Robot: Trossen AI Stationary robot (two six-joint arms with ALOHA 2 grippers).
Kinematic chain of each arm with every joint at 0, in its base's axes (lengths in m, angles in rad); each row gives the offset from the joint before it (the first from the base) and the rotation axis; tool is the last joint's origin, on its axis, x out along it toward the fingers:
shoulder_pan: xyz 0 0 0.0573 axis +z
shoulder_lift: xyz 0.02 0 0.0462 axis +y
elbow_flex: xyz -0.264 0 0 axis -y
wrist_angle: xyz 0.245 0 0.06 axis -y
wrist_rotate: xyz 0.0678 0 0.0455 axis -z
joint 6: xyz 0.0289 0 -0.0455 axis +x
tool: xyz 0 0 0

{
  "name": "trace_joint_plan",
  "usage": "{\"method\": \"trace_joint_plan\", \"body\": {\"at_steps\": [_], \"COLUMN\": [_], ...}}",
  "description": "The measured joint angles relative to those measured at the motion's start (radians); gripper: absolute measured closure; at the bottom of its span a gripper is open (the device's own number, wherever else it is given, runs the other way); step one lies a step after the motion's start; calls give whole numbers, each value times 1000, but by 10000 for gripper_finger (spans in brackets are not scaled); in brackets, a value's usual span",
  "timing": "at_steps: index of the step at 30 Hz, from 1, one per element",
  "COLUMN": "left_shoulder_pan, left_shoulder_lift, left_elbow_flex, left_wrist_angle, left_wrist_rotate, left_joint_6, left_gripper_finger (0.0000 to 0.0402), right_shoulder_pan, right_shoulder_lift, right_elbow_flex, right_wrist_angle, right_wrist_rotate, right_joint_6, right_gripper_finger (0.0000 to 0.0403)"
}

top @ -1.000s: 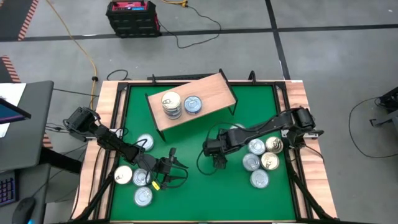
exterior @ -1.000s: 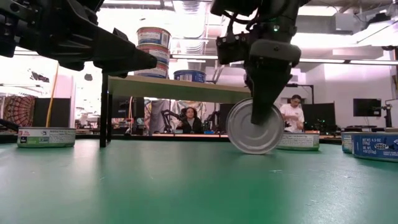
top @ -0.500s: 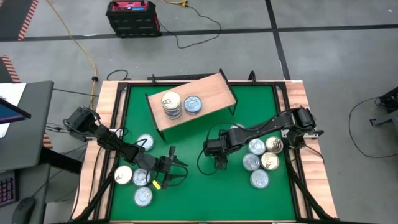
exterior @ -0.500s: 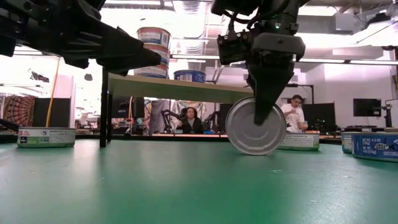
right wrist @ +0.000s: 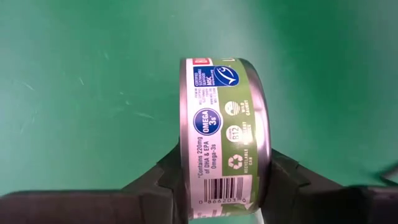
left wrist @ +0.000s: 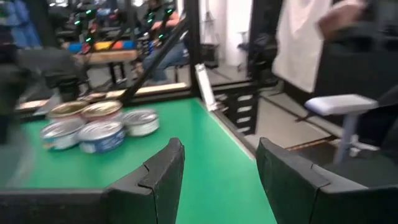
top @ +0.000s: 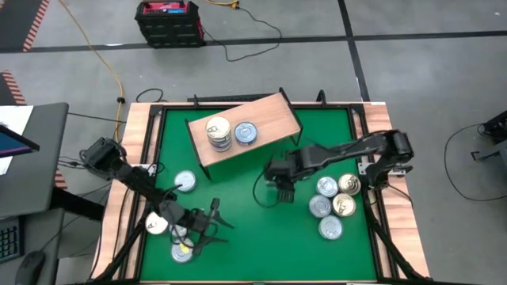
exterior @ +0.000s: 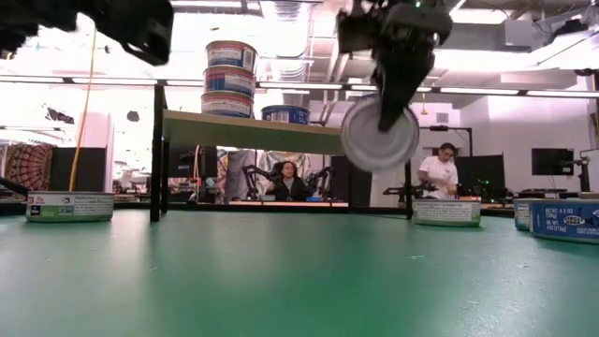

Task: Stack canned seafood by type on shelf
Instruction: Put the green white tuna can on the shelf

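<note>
From above, the right gripper [top: 279,177] sits mid-table just near of the shelf [top: 269,117], which stands at the far middle of the green table [top: 317,127] and already carries a stack [top: 219,132] of tins with a single tin [top: 245,133] just right of it. A cluster of loose tins [top: 333,204] lies at the right side, and a few more [top: 184,181] at the left, where the left gripper [top: 204,229] hovers near the front edge. In the low view the right gripper's tin [exterior: 379,134] hangs on edge, clear of the table and about level with the shelf board, its flat face turned toward the camera; the stack stands three high at the shelf's left. The left wrist view shows that arm's fingers [left wrist: 163,173] spread apart with nothing between them, over bare green. The right wrist view shows its fingers [right wrist: 163,180] clamped across the two flat faces of the tin, label rim outward, so the tin is held standing rather than lying. The likely trouble is that orientation: set down on its rim, the tin could roll off the board or fall flat crookedly, so the wrist probably has to turn it before release. The grip takes only the lower part of smooth metal faces, so a quick swing might let it slip or twist. Coming in low could also clip the shelf's front edge, and a careless approach could nudge the tall stack over.
</note>
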Motion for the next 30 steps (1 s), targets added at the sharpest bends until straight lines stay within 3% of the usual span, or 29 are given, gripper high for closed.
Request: {"method": "trace_joint_plan", "body": {"at_steps": [6, 12, 24, 30], "left_shoulder_pan": [-41, -45, -37, -37], "left_shoulder_lift": [0, 0, 0, 0], "left_elbow_flex": [0, 0, 0, 0], "left_wrist_angle": [16, 17, 13, 10], "left_wrist_rotate": [-34, -43, -45, -45], "left_joint_6": [-29, -52, -34, -11], "left_gripper_finger": [212, 212, 212, 212], "right_shoulder_pan": [-139, -311, -591, -662], "right_shoulder_lift": [-147, -228, -206, -162], "right_elbow_flex": [0, 0, 0, 0], "right_wrist_angle": [29, 131, 303, 334], "right_wrist_rotate": [-15, -169, -364, -470], "right_joint_6": [-75, -103, -35, 76], "right_gripper_finger": [240, 240, 239, 239]}}
